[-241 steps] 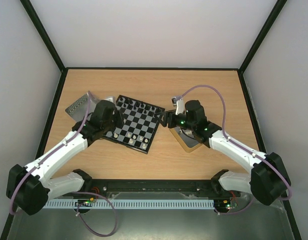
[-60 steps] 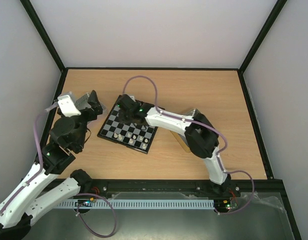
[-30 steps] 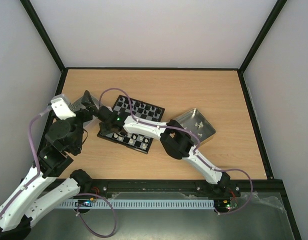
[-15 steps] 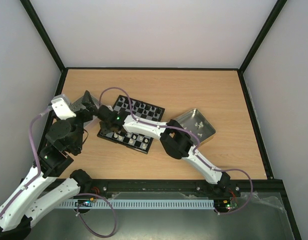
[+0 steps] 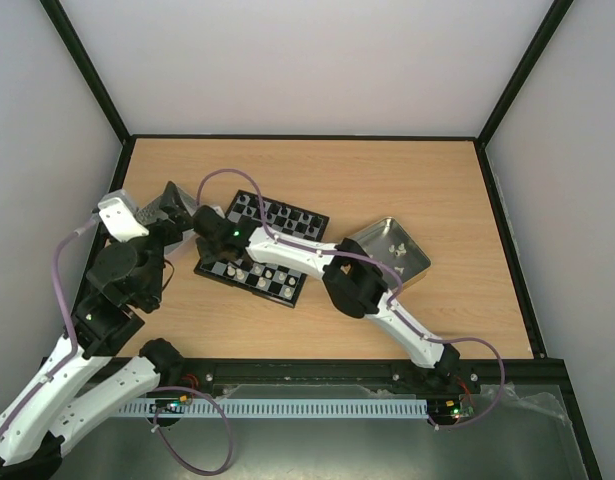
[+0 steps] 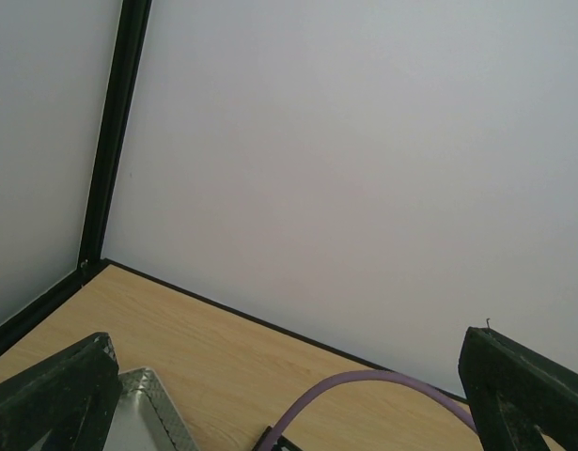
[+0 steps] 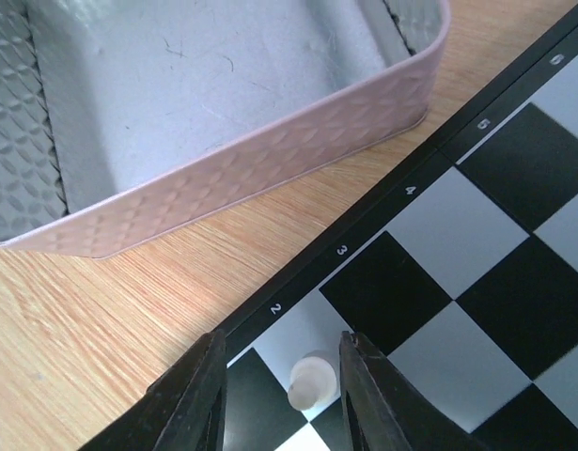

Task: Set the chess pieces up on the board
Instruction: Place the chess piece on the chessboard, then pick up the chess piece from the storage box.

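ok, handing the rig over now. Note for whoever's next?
Right tool: open, jaws either side of a white pawn that stands on the board at the edge square by the 2 mark. A gap shows on one side.
Left tool: wide open, empty, aimed at the back wall.
Done: black pieces along the far row, placed white pieces on the near rows.
Left: loose white pieces lie in the right tray and need placing. Left tray, beside the board, shows no pieces in its visible part.
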Controlling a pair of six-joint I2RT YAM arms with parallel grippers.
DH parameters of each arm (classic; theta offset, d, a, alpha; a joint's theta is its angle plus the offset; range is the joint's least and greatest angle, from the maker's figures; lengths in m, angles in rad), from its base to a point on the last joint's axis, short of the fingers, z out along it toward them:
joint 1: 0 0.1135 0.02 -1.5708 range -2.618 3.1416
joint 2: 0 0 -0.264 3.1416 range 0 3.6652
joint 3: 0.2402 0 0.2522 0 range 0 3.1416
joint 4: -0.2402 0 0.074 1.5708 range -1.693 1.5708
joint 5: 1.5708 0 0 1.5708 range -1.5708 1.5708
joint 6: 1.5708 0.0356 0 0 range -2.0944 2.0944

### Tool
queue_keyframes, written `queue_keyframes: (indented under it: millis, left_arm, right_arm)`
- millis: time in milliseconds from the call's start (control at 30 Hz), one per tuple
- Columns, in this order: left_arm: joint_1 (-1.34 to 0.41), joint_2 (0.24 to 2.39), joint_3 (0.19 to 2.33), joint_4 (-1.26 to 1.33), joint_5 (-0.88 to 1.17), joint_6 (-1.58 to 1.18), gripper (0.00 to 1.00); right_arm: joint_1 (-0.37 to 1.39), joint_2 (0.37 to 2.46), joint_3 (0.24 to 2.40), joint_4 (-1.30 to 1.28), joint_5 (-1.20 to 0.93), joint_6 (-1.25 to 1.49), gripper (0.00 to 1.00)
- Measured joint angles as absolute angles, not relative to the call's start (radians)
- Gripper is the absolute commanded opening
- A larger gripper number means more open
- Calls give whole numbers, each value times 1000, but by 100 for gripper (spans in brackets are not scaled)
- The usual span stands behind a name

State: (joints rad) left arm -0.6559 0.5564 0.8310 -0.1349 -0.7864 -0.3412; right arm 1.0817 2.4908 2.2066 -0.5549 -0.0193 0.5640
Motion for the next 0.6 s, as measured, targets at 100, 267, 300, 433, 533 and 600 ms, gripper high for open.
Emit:
queue_keyframes:
  millis: [100,267,300,433,533,600]
  left_arm:
    - [-656,541,831,-134,-786,-341,100]
    - [-656,530,831,-135,-786,-346,99]
    - [-656,530,831,-135,-785,-348,100]
    - [-656,531,831,-140,-775,-354,99]
    - [-656,534,831,-140,-766,-359,99]
    - [-656,540,831,-140,-760,-360,99]
  right_arm:
    - [1073,2444,2158,-535,-22,570,33]
    - [1023,2239,1950,-466,-18,593,34]
    - [1009,2190,1905,-454,-10,599,34]
    - [933,1951,1681,-390,42,625,36]
    - [859,1763,1493,-355,108,652,36]
    - [812,1664,1390,-354,149,666,36]
